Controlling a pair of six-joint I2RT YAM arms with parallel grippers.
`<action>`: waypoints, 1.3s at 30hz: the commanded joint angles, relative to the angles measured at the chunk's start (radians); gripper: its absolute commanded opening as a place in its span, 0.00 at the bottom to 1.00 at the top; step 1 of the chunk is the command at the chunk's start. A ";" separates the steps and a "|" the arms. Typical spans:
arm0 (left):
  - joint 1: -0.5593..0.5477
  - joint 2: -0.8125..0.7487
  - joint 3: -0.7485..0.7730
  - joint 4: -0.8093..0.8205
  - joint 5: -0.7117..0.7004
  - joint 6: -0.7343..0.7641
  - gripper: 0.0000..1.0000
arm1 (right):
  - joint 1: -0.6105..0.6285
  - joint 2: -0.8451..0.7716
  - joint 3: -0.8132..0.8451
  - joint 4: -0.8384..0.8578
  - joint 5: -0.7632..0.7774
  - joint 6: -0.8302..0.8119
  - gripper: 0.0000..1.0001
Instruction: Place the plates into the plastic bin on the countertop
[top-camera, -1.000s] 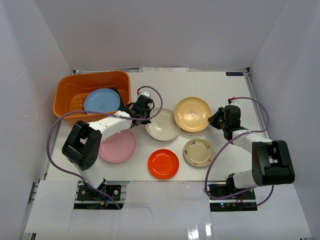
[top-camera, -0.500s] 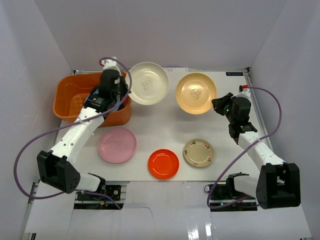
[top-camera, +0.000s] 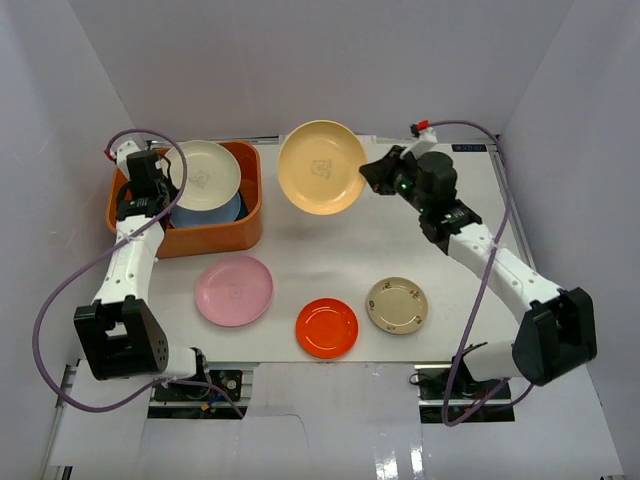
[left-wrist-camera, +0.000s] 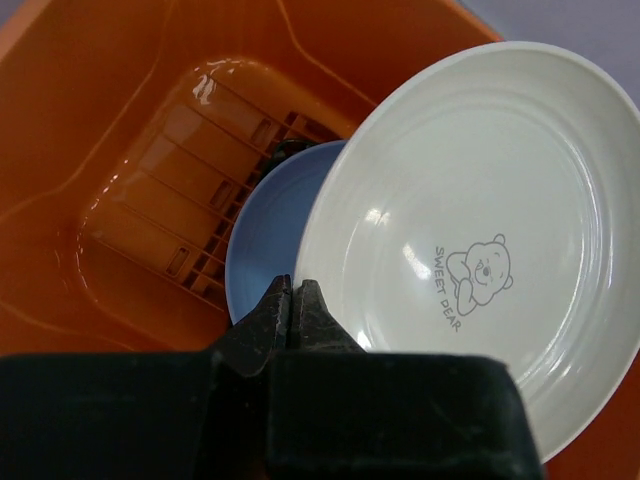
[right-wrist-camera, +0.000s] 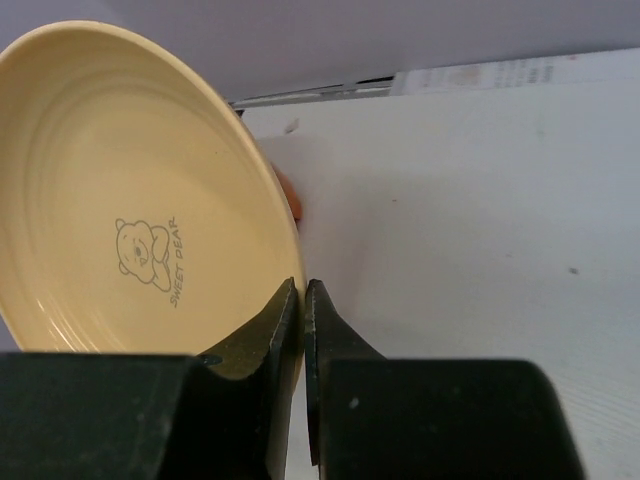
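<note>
The orange plastic bin (top-camera: 222, 233) stands at the back left of the white countertop (top-camera: 420, 245). My left gripper (top-camera: 166, 178) is shut on the rim of the cream plate (top-camera: 207, 176), holding it over the bin above the light blue plate (top-camera: 215, 214). In the left wrist view the gripper (left-wrist-camera: 295, 292) pinches the cream plate (left-wrist-camera: 480, 250) over the blue plate (left-wrist-camera: 265, 230) and the bin's slotted floor (left-wrist-camera: 190, 190). My right gripper (top-camera: 372, 172) is shut on the tan plate (top-camera: 320, 167), held in the air right of the bin; its wrist view shows the gripper (right-wrist-camera: 302, 295) on the plate's rim (right-wrist-camera: 130, 200).
A pink plate (top-camera: 234, 290), an orange-red plate (top-camera: 327, 327) and a beige patterned plate (top-camera: 397, 305) lie on the near part of the countertop. White walls close in the left, back and right sides.
My left gripper carried the cream plate left, from beside the bin to over it. My right gripper carried the tan plate up and left toward the bin.
</note>
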 joint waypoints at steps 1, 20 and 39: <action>-0.008 0.018 -0.023 0.031 -0.060 -0.014 0.00 | 0.099 0.104 0.170 -0.033 0.031 -0.089 0.08; -0.012 -0.219 -0.040 0.218 0.167 -0.150 0.98 | 0.347 0.890 1.149 -0.322 0.154 -0.204 0.08; -0.273 -0.468 -0.049 0.179 0.440 -0.046 0.98 | 0.530 1.076 1.271 -0.123 0.289 -0.273 0.39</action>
